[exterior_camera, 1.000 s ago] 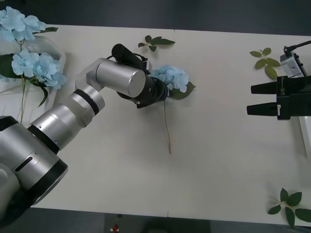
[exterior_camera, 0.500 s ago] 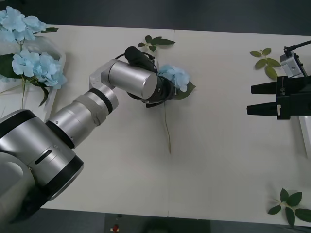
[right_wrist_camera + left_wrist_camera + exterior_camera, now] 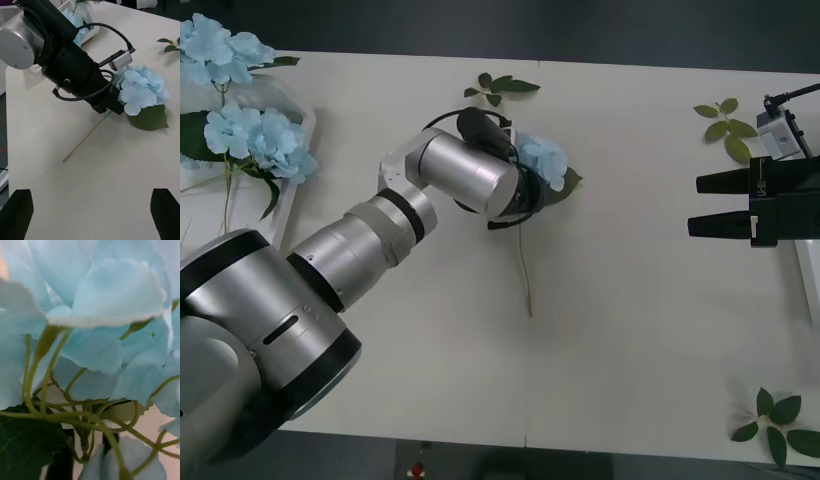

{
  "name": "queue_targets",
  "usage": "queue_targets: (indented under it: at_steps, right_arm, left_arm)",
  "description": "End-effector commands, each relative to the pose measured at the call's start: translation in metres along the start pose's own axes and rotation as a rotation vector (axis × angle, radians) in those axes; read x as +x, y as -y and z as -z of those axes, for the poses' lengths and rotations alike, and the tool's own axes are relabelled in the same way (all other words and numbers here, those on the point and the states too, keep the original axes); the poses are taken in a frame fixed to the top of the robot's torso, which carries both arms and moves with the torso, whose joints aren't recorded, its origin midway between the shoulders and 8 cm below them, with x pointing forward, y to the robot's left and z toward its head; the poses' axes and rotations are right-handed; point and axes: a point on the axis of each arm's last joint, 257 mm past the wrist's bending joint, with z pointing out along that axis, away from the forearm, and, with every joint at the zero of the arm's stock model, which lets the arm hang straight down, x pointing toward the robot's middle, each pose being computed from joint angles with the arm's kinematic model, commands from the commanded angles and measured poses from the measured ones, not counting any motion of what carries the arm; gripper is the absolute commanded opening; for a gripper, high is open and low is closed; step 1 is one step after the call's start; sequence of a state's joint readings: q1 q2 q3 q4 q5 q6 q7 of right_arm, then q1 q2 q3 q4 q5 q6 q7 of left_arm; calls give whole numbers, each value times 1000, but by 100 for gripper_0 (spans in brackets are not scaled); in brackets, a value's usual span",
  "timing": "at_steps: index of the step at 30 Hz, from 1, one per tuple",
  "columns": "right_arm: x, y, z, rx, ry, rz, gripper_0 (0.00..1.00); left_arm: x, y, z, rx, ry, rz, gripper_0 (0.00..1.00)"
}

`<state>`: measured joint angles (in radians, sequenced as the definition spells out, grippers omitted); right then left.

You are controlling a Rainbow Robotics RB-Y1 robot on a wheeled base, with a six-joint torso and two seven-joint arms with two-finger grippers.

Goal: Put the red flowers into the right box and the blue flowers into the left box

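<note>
A pale worktop (image 3: 630, 300) stretches before me under a dark background. My left arm reaches across it, and my left claw (image 3: 525, 190) sits pressed against the blue flower (image 3: 545, 160) lying mid-worktop; its fingers are nearly together. Up close, that flower's pale petals (image 3: 112, 296) and thin green stalks crowd my left wrist view. Its long stem (image 3: 525, 270) trails toward me on the surface. More blue flowers (image 3: 255, 135) rest in the left box (image 3: 298, 105) at the far left. My right claw (image 3: 700, 205) hovers apart near the right edge, fingers (image 3: 17, 217) spread wide. Loose green leaf sprigs (image 3: 725, 125) lie scattered around
</note>
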<state>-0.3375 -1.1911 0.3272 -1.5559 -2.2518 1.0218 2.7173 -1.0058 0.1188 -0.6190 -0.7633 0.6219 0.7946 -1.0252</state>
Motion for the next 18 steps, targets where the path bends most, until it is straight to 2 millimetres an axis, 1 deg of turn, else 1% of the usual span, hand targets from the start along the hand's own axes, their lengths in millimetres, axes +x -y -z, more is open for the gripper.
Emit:
queue_targets:
  at_steps: [1, 11, 12, 16, 18]
  right_arm:
    - [-11, 0, 1, -4, 10, 6, 91]
    - [-11, 0, 1, -4, 10, 6, 91]
    - [-11, 0, 1, -4, 10, 6, 91]
    - [-11, 0, 1, -4, 10, 6, 91]
    - [-11, 0, 1, -4, 10, 6, 91]
  left_arm:
    - [-19, 13, 7, 15, 35, 11, 0]
    - [-15, 10, 6, 8, 24, 0, 0]
    - [-14, 7, 7, -1, 15, 0, 0]
    - [-22, -6, 22, -32, -11, -30, 0]
    - [-24, -16, 36, -60, -46, -46, 0]
